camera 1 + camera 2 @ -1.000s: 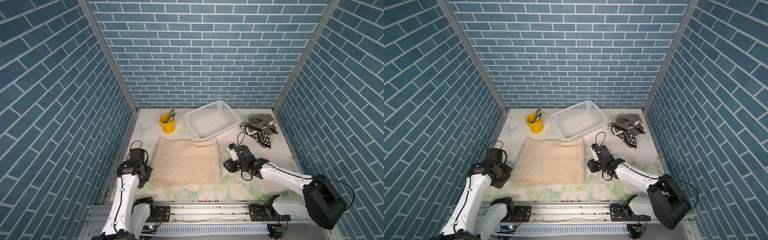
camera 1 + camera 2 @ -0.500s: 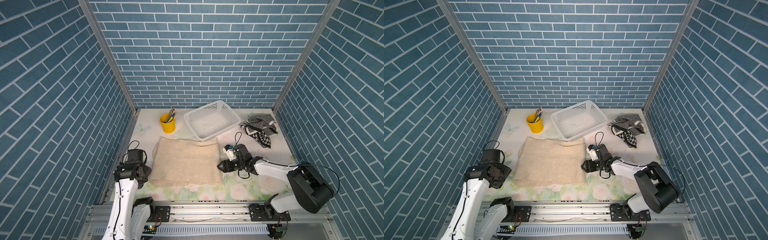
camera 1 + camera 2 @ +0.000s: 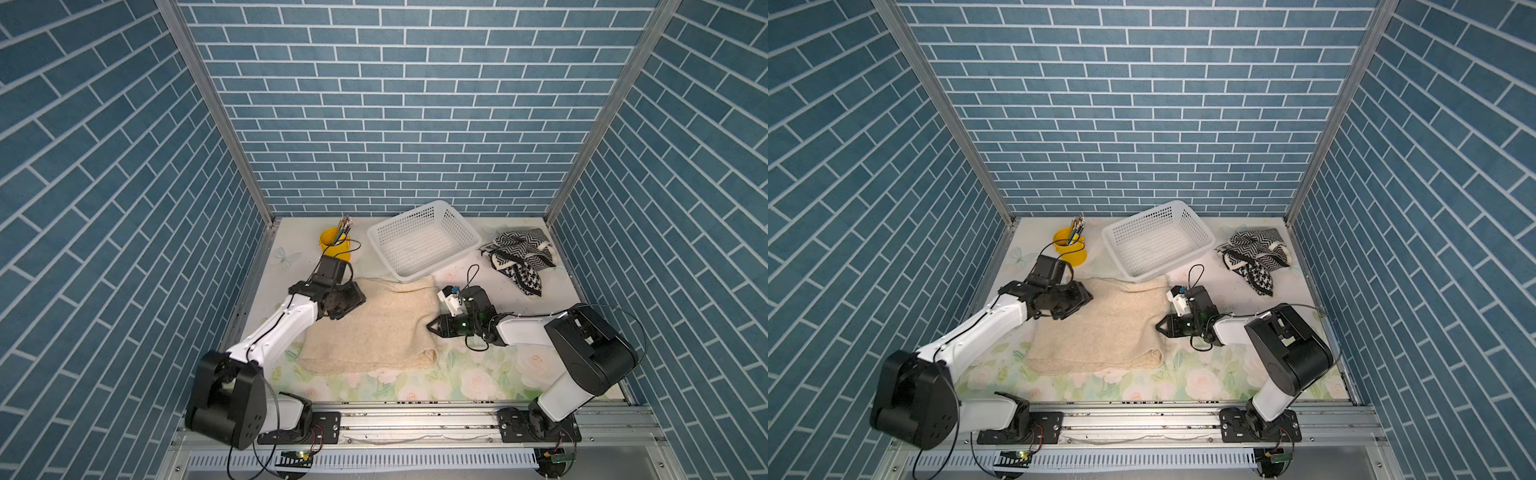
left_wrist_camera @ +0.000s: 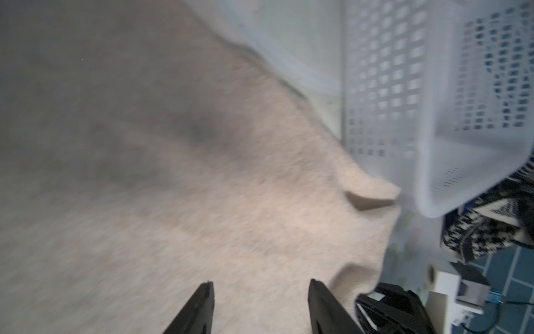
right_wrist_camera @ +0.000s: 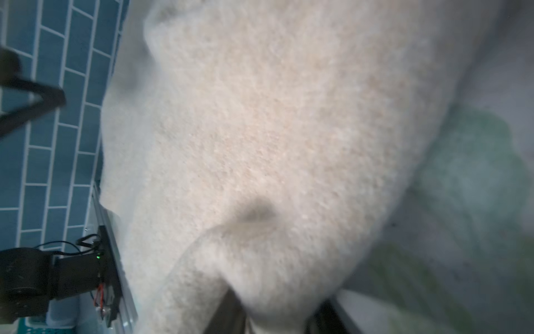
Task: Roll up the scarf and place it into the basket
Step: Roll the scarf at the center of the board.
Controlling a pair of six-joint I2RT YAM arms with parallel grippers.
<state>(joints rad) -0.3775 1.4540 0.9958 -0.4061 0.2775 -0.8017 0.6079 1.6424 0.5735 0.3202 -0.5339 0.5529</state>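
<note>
A beige, fuzzy knitted scarf (image 3: 374, 328) lies folded flat in a rough rectangle on the flower-printed counter (image 3: 457, 374). It sits between the two arms, just in front of the shallow white plastic basket with perforated grid walls (image 3: 415, 220). Its far edge comes right up to the basket's near rim, though whether the two touch I cannot tell. The right jaws reach in low from the side and have closed on the middle of the scarf's right edge. In the right wrist view the wool bulges up between them, and in both top views that edge is drawn inward into a small pucker. The left jaws stand about half open over the far left corner, with nothing between them. They are probably placed to take the opposite side, so that both ends can be turned together. The scarf is not yet rolled. Its near edge shows a thick, rounded double fold, and the near right corner (image 4: 370, 196) curls up slightly. The soft, loose pile suggests it will sag and slip unless both sides are held evenly.
</note>
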